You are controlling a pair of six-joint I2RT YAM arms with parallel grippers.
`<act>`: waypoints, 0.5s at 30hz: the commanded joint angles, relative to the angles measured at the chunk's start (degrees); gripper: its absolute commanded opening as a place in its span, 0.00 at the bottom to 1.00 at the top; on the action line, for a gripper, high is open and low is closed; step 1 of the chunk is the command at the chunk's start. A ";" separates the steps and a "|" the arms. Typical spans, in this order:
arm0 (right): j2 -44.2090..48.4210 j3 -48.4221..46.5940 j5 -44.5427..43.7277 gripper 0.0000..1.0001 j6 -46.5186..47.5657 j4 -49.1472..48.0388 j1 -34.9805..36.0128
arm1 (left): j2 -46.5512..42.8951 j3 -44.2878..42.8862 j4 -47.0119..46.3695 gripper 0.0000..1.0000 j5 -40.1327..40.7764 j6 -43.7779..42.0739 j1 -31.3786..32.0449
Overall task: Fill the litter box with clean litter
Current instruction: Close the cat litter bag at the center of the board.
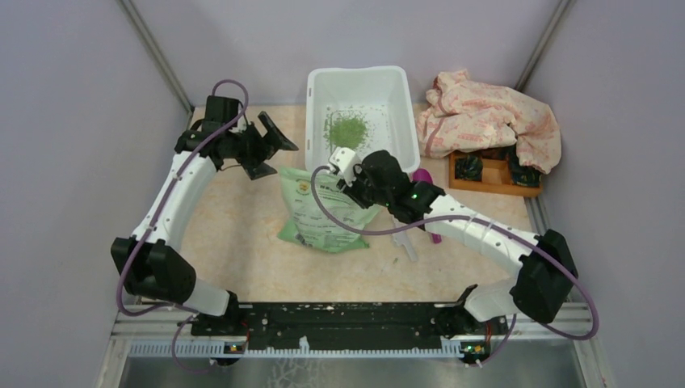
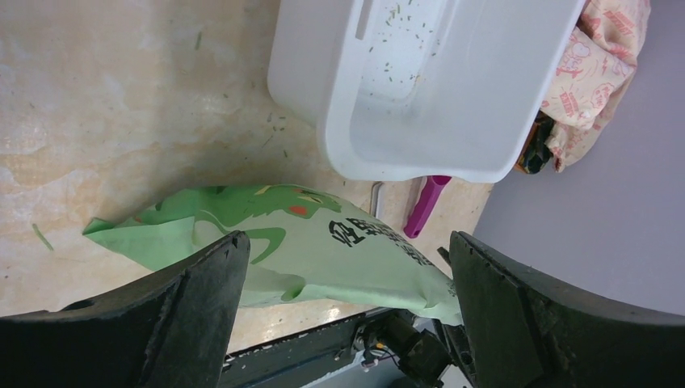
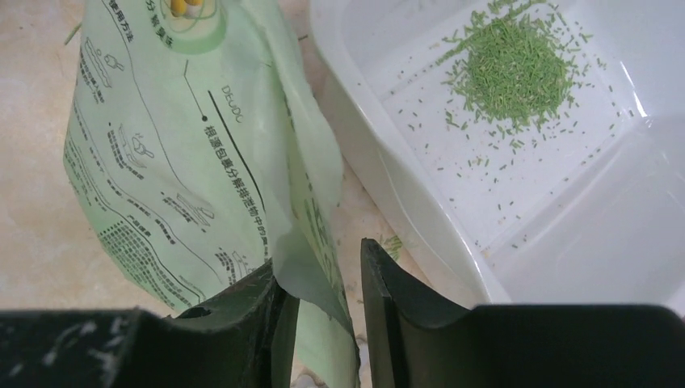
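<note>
The white litter box (image 1: 408,113) stands at the back centre with a small pile of green clean litter (image 1: 347,129) on its floor, seen closer in the right wrist view (image 3: 513,69). A green printed bag (image 1: 311,214) stands just in front of the box. My right gripper (image 3: 319,257) is at the bag's (image 3: 178,145) top edge, and that thin edge passes between its narrowed fingers. It lies against the left finger, with a gap left to the right one. My left gripper (image 1: 279,160) hangs wide open and empty, left of the box (image 2: 420,153) and above the bag (image 2: 323,242).
A magenta scoop (image 1: 424,178) lies on the table between the litter box and my right arm. A pink patterned cloth (image 1: 493,117) drapes over a small wooden tray (image 1: 489,174) at the back right. Grey walls close in on both sides.
</note>
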State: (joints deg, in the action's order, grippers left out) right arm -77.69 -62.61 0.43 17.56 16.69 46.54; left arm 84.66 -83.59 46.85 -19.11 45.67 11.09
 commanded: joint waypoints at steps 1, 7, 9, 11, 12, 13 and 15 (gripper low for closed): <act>2.52 1.68 -11.78 0.30 3.72 -5.97 4.58 | -0.17 0.49 -2.82 0.98 -2.11 0.09 -0.28; 4.39 6.11 -19.99 0.19 6.76 -9.66 8.42 | -1.27 2.08 -3.52 0.98 -2.99 0.11 -0.28; 4.27 7.20 -22.81 0.14 7.81 -10.28 9.39 | -1.50 2.19 -3.33 0.98 -3.15 0.12 -0.24; 4.28 8.60 -26.89 0.09 9.37 -12.12 11.15 | -2.02 2.12 -3.05 0.98 -3.12 -0.15 -0.19; 4.30 9.24 -28.83 0.05 10.16 -13.03 11.85 | -2.32 2.12 -2.89 0.98 -3.12 -0.22 -0.19; 4.26 9.91 -30.87 0.03 10.92 -14.31 12.47 | -2.74 2.12 -2.83 0.98 -3.25 -0.35 -0.19; 4.09 11.06 -34.33 0.01 12.85 -16.84 13.64 | -3.62 2.19 -2.38 0.98 -3.53 -0.41 -0.19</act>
State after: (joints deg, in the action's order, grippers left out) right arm -75.18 -53.21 -23.18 26.00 6.46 58.08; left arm 84.07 -81.69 44.93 -21.32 45.60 11.11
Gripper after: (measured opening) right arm 0.024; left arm 0.986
